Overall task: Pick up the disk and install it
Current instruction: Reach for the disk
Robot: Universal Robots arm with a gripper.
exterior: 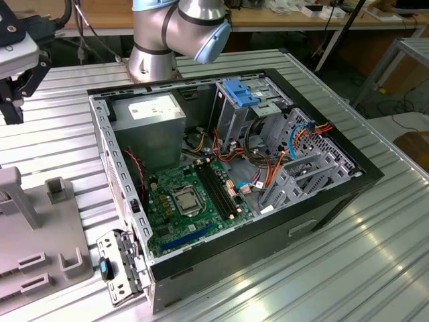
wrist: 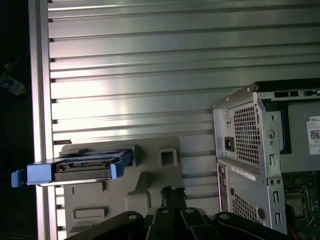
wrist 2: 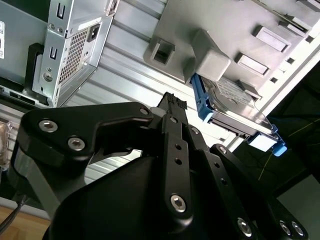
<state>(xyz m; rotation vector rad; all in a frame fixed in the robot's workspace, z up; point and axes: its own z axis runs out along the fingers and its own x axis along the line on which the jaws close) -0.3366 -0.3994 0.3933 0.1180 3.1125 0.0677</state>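
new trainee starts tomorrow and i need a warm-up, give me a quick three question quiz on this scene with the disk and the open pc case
1. True or false: the disk is already installed inside the computer case.
2. What does the disk lie on?
A) the grey fixture on the table beside the case
B) the motherboard
C) the power supply
3. Fill in the blank: the plastic carrier rail framing the disk is coloured ____.

Key: 1 false; 2 A; 3 blue.
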